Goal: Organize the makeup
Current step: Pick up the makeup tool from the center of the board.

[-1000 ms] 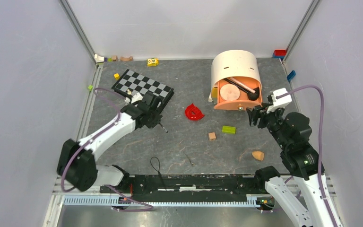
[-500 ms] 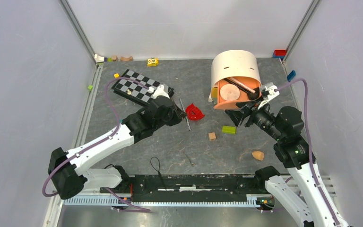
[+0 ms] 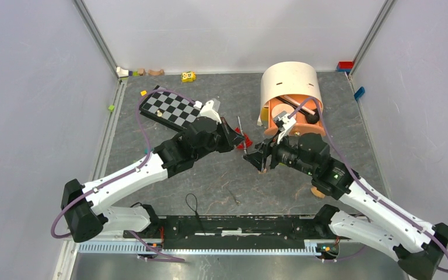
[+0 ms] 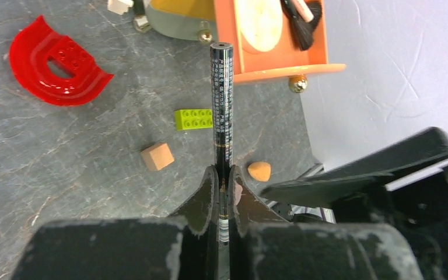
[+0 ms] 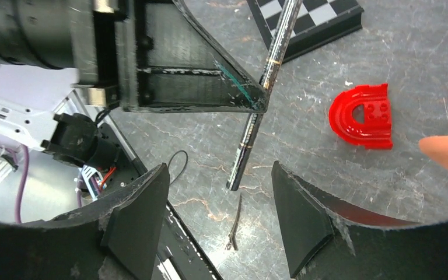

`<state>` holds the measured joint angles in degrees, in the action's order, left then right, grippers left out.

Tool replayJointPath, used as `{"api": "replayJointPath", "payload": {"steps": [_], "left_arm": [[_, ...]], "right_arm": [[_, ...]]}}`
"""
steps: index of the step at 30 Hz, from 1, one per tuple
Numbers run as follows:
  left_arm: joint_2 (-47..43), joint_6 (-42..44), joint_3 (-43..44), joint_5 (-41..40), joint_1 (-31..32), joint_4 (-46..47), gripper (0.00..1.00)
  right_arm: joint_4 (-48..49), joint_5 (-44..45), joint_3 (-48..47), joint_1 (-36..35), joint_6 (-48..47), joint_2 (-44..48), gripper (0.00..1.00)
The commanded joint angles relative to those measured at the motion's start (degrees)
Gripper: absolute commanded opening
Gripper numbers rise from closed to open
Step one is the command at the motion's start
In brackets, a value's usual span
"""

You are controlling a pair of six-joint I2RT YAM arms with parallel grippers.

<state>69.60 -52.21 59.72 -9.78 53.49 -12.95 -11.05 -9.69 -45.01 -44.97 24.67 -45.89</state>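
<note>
While you watch from above, your left gripper [image 3: 233, 139] holds the black pencil [image 3: 240, 125] aloft beside the red piece [image 3: 246, 140]. On the left wrist, its jaws clamp the pencil's base. On the right wrist, the right gripper [image 5: 220, 175] gapes, and the pencil's end shows between its fingers, touching neither.

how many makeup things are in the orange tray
3: a round compact in the tray, and two brushes beside it. More may be hidden under the cover.

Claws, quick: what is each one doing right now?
Left claw: closed, holding the black tube.
Right claw: open, holding nothing.
</note>
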Motion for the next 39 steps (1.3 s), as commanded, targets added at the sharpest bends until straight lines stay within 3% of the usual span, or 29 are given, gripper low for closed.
{"api": "replayJointPath", "payload": {"steps": [1,6,21,26,31,33,37,39], "left_arm": [[-0.8,3.3,1.8,2.4,0.7,4.6,0.02],[-1.7,4.0,1.0,3.8,1.0,5.5,0.02],[-2.9,3.6,-1.6,5.5,1.6,8.3,0.02],[-3.4,3.2,-2.8,5.6,1.6,8.8,0.04],[-3.6,3.9,-2.3,6.4,1.6,8.9,0.30],[-3.7,5.0,-1.4,6.4,1.5,7.9,0.46],[-4.5,9.0,2.4,5.0,1.6,2.3,0.74],[-5.4,11.0,4.2,2.8,1.5,-1.0,0.80]], "right_arm": [[4.6,8.7,0.8,-2.7,1.7,-1.0,0.70],[4.7,12.5,1.8,-3.3,1.8,-2.1,0.65],[9.9,12.6,4.1,-3.4,1.8,-3.1,0.37],[10.6,12.2,4.4,-3.4,1.0,-2.9,0.12],[10.2,12.0,3.7,-3.4,-0.8,-3.5,0.02],[7.9,13.8,2.1,-3.4,-3.2,-3.4,0.00],[0.9,21.2,-3.6,-3.4,-12.4,-3.1,0.00],[-3.0,26.0,-7.0,-3.3,-19.9,-3.1,0.00]]}}
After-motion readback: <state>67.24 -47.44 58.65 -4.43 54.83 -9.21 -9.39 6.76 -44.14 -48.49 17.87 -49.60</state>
